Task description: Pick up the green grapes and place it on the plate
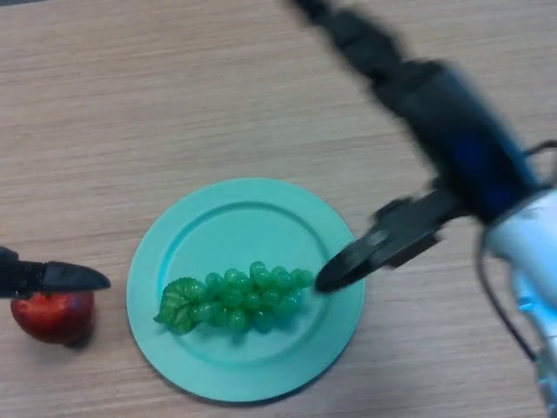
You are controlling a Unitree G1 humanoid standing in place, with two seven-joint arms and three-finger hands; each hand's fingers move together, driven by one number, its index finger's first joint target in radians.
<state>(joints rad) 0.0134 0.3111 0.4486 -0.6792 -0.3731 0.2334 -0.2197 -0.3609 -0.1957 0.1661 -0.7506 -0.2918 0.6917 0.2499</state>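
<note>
Right hand (383,244): fingers straight, released, tip high above green plastic grape bunch (235,299) lying on round teal plate (261,209). Withdraw, staying clear of bunch. Left hand (52,277): grip open, above red apple (52,315).

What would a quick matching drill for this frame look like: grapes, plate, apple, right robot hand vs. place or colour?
Column 1:
1. grapes
2. plate
3. apple
4. right robot hand

Column 2:
A. red, at the table's left edge of view
B. teal, round, on the table
C. fingertip high above the bunch's right end
D. green, lying on the plate

Pairs: 1-D, 2-B, 3-A, 4-C
</note>
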